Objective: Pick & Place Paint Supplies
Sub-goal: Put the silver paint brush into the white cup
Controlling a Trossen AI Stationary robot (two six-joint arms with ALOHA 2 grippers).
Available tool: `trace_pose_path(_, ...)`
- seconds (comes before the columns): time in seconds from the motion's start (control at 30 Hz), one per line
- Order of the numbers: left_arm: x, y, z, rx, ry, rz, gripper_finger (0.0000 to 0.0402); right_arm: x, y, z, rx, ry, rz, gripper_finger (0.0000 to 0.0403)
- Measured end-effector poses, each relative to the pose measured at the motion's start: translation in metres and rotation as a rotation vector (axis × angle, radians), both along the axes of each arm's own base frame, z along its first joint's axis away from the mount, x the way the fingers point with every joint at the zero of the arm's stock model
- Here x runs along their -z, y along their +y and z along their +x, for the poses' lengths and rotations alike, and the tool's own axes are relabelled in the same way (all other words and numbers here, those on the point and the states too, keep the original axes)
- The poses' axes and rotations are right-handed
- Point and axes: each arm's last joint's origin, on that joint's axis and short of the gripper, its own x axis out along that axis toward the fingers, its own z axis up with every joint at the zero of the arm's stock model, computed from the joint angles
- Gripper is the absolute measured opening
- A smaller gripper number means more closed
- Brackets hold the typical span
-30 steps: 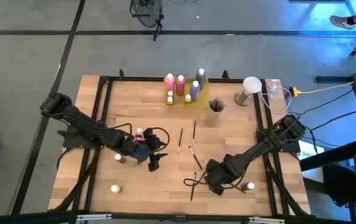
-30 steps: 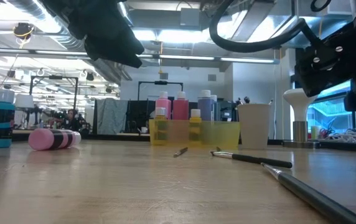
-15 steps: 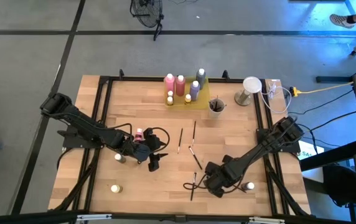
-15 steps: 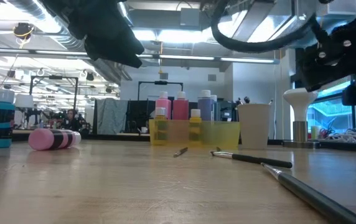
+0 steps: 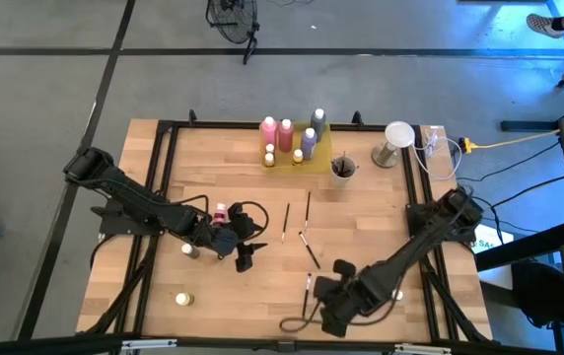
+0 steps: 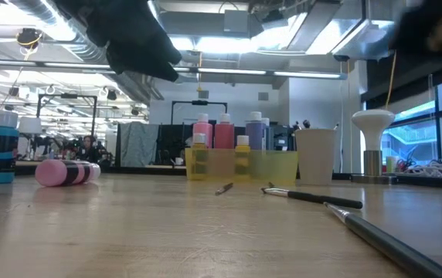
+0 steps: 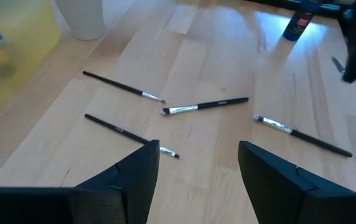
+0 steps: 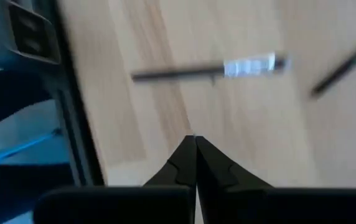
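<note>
Several thin dark paintbrushes [image 5: 308, 247] lie flat on the wooden table's middle; in the left wrist view the nearest paintbrush [image 7: 129, 134] lies just ahead. A pink bottle [image 5: 221, 214] lies on its side, also in the low view [image 6: 66, 172]. Small pale-capped bottles [image 5: 180, 298] stand near the left front. My left gripper [image 7: 198, 149] is open above the table beside the pink bottle [image 5: 243, 258]. My right gripper [image 8: 194, 140] is shut, near the table's near edge [image 5: 327, 314]; one paintbrush [image 8: 209, 70] lies ahead of it, untouched.
A translucent yellow tray [image 5: 318, 156] with upright bottles stands at the far side, a cup [image 5: 342, 169] holding brushes to its right, then a white stand [image 5: 396, 139] and cables. A blue pale-capped bottle [image 5: 396, 295] stands by the right arm. Black rails frame the table.
My right gripper has swung toward the table's near edge and risen, leaving the low view's right side; it stays shut. One brush has been picked up; the other brushes and bottles lie as before.
</note>
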Motion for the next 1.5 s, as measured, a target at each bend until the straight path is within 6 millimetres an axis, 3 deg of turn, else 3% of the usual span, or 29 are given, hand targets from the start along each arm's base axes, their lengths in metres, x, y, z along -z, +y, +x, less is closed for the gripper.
trace_pose_path(0.17,0.0,0.0,0.0,0.0,-0.001,0.0,0.0213,-0.049,0.01,-0.006,-0.052,-0.134,-0.229,0.0)
trace_pose_path(0.37,0.0,0.0,0.0,-0.001,-0.001,0.0,0.0213,-0.096,0.002,-0.025,-0.043,-0.129,-0.47,0.0)
trace_pose_path(0.63,0.0,0.0,0.0,0.0,-0.001,0.0,0.0213,-0.11,-0.013,-0.035,-0.036,-0.158,-0.674,0.0)
trace_pose_path(0.87,0.0,0.0,0.0,0.0,0.0,0.0,0.0213,-0.142,-0.031,-0.052,-0.064,-0.183,-0.625,0.0)
trace_pose_path(1.1,0.0,0.0,0.0,0.0,0.0,0.0,0.0213,-0.204,-0.077,-0.091,-0.077,-0.387,-0.656,0.0)
trace_pose_path(1.27,0.0,0.0,0.0,-0.001,0.0,0.0,0.0213,-0.239,-0.136,-0.144,0.025,-0.574,-0.679,0.0)
trace_pose_path(1.37,0.0,0.0,0.0,0.0,0.0,0.0,0.0213,-0.238,-0.17,-0.176,0.123,-0.649,-0.635,0.0)
trace_pose_path(1.5,0.0,0.0,0.0,0.0,0.0,0.0,0.0213,-0.211,-0.197,-0.202,0.229,-0.719,-0.534,0.0)
